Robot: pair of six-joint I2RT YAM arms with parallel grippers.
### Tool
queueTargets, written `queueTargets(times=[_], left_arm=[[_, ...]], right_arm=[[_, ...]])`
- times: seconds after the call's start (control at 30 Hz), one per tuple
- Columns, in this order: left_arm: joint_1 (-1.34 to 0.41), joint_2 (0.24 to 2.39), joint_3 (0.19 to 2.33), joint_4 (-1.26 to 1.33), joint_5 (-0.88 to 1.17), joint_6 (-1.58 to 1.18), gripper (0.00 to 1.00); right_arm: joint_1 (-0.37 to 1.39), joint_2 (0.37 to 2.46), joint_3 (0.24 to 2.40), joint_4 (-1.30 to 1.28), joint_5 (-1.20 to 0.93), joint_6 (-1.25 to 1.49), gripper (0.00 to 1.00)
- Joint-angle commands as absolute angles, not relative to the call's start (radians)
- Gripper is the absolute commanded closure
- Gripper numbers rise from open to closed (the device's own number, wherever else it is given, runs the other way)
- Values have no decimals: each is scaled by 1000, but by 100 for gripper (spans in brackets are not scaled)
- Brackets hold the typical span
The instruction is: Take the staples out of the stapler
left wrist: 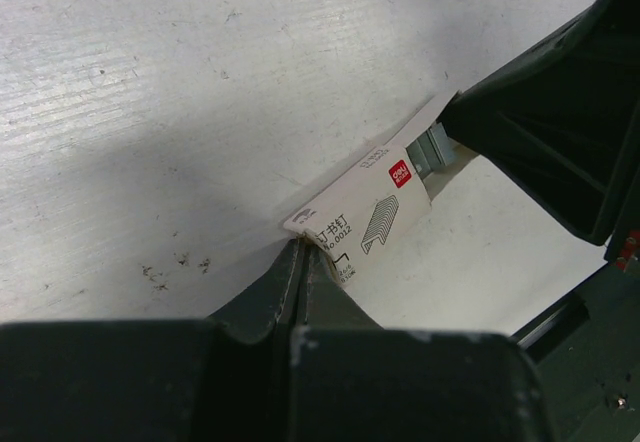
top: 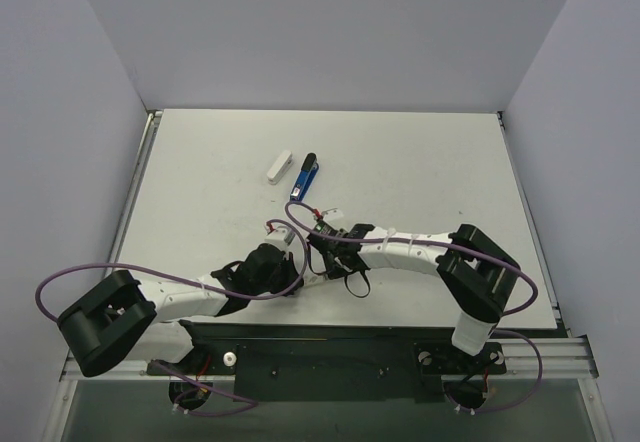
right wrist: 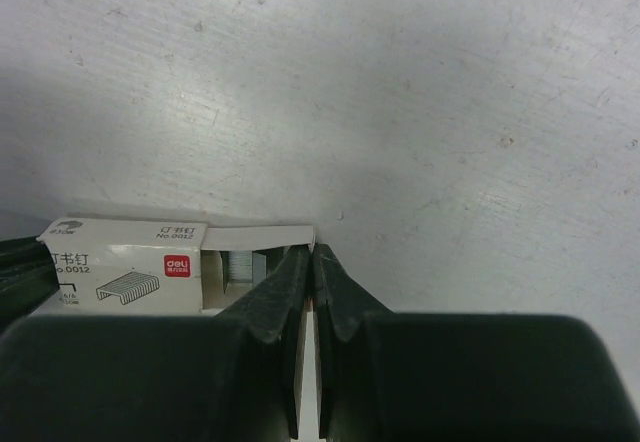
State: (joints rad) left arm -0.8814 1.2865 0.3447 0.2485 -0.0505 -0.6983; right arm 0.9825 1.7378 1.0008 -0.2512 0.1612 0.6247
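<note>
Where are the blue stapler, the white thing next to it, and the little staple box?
blue stapler (top: pixel 305 176), top view, middle of its body.
white thing (top: pixel 281 166), top view, its middle.
staple box (left wrist: pixel 370 212), left wrist view, printed side, on the staple drawing.

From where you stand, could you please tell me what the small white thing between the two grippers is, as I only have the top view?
Observer: A staple box; the left wrist view shows a staple drawing and a red logo printed on it.
Operator: Thank you. Is it open?
Observer: Yes. The right wrist view shows one end open, with grey staples inside.
Operator: How are the grippers holding it?
Observer: Each is shut at one end: the right gripper seems to pinch the open end's flap, the left gripper the opposite end.
</note>
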Motion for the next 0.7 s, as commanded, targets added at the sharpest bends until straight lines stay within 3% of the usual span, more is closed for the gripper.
queueTargets(times=[0.0,0.67], left_arm=[[-888,1299,342,267,-69,-693,100],[-903,1259,322,271,-84,-710,100]], right_arm=[[1006,1737,1011,-304,166,623,100],[1052,1713,945,-144,129,804,100]])
